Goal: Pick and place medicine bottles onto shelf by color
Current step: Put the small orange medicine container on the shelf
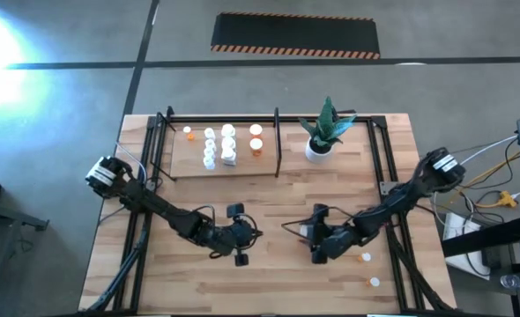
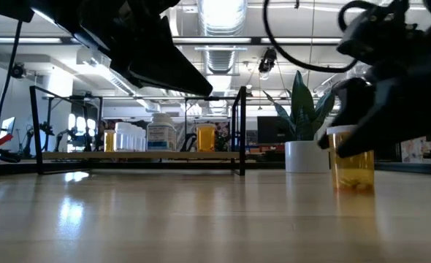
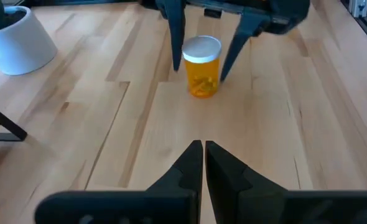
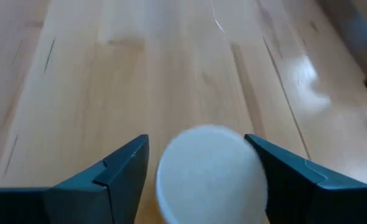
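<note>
An orange medicine bottle with a white cap [image 3: 202, 67] stands upright on the wooden table, near its middle. My right gripper [image 4: 199, 180] is open, one finger on each side of the cap [image 4: 208, 171], reaching in from the table's right. My left gripper [image 3: 204, 152] is shut and holds nothing. It hovers a short way to the bottle's left [image 1: 256, 234], pointing at it. The shelf [image 1: 181, 163] at the far side carries several white and orange bottles [image 1: 229, 145]. In the low view the bottle [image 2: 353, 166] shows below the dark right gripper. My right gripper has its two fingers [image 3: 233, 46] close beside the orange bottle's cap, slanting down from the table's right. A thin gap shows at one finger; whether the other touches the cap, I cannot tell. The bottle stands on its base on the table.
A white pot with a green plant [image 1: 320, 145] stands on the table to the right of the shelf, beyond its black end frame [image 1: 278, 141]. Two small loose bottles [image 1: 363, 257] [image 1: 375, 282] lie near the table's near right corner. Black frame tubes run along both sides of the table.
</note>
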Tool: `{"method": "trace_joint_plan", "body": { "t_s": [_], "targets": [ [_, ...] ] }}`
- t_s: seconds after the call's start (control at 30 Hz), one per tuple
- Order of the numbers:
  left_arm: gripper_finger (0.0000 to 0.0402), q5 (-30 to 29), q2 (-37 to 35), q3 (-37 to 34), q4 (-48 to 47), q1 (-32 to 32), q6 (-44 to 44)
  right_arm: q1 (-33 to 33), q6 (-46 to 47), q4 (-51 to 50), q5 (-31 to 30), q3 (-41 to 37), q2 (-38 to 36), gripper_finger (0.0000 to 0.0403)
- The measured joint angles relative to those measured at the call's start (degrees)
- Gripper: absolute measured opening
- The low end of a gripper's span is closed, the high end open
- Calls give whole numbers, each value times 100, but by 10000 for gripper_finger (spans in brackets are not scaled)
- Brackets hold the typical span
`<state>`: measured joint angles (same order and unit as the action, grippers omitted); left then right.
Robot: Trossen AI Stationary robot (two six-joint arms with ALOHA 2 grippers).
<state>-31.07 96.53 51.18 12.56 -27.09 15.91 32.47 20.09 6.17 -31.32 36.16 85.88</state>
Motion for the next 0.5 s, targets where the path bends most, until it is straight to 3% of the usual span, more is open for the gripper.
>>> {"method": "trace_joint_plan", "body": {
  "t_s": [0.33,0.5],
  "targets": [
    [2,0,-3,-9,-23,-20,-135,-617,-1341,145,30,1152,1056,187],
    [2,3,-33,-9,-145,-92,-142,-625,-1522,-61,191,1375,743,170]
  ]
}}
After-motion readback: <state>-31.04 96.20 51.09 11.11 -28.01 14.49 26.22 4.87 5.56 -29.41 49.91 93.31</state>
